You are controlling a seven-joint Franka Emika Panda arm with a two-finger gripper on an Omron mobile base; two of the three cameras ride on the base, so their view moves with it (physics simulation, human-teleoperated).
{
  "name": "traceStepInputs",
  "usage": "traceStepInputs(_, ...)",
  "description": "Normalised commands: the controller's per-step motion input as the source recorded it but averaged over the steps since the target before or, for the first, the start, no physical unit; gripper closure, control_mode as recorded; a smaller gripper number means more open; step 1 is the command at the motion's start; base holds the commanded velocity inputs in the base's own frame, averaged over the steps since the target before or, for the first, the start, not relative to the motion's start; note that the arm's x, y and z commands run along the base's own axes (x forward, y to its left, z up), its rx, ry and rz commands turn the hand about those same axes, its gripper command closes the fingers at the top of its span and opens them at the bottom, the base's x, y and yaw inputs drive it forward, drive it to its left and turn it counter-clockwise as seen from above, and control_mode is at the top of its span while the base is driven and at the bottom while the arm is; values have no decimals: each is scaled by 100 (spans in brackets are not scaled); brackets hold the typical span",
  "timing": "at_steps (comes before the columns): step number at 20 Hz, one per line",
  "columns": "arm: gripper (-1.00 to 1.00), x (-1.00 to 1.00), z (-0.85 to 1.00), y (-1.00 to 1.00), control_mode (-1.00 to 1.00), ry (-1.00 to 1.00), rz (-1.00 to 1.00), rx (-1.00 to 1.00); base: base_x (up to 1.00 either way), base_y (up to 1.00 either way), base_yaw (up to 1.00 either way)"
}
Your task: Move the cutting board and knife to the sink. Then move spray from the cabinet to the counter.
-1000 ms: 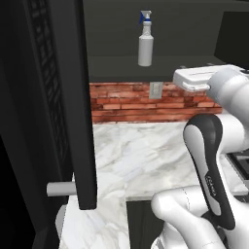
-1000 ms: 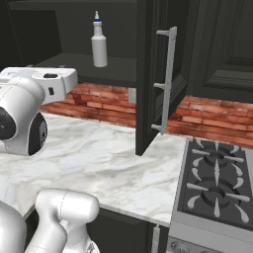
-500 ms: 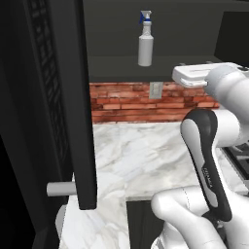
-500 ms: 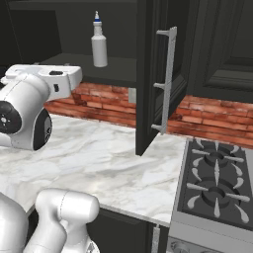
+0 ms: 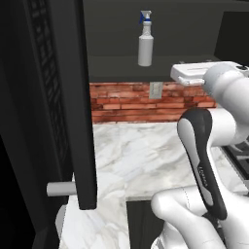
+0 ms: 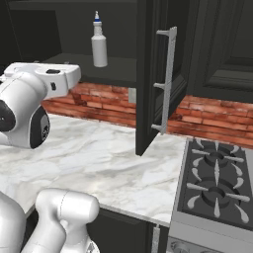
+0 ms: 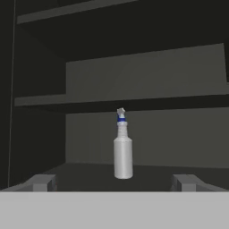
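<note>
Spray (image 5: 145, 42) upright on the bottom shelf of the open cabinet (image 6: 64, 29), blue nozzle at the top, nothing touching it. Seen again from the right at (image 6: 99, 41), and dead centre in the hand view at (image 7: 122, 147), standing on the dark shelf floor with a second shelf above.

Gripper (image 7: 114, 182) spread wide, holding nothing; fingertips (image 7: 43, 183) low at either side, spray framed between them but well beyond, not reached. White hand level with the shelf edge in the base views, pointed into the cabinet.

Cabinet doors swung out: one dark door (image 5: 73, 107) close at the left, another with a metal handle (image 6: 166, 81) at the right.

Below, brick wall (image 5: 126, 99), then marble counter (image 6: 108, 158). Stove (image 6: 217, 183) just beside the counter on the right.
</note>
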Motion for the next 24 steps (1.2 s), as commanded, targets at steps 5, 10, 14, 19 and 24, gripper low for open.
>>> traceStepInputs(5,-100,3,10,0,-100,1,0,0,0,0,0)
traceStepInputs(10,-100,13,10,0,-100,7,0,0,0,0,0)
traceStepInputs(14,-100,22,17,0,-100,15,0,0,0,0,0)
traceStepInputs(19,-100,15,13,0,-100,10,0,0,0,0,0)
traceStepInputs(24,-100,5,1,0,-100,0,0,0,0,0,0)
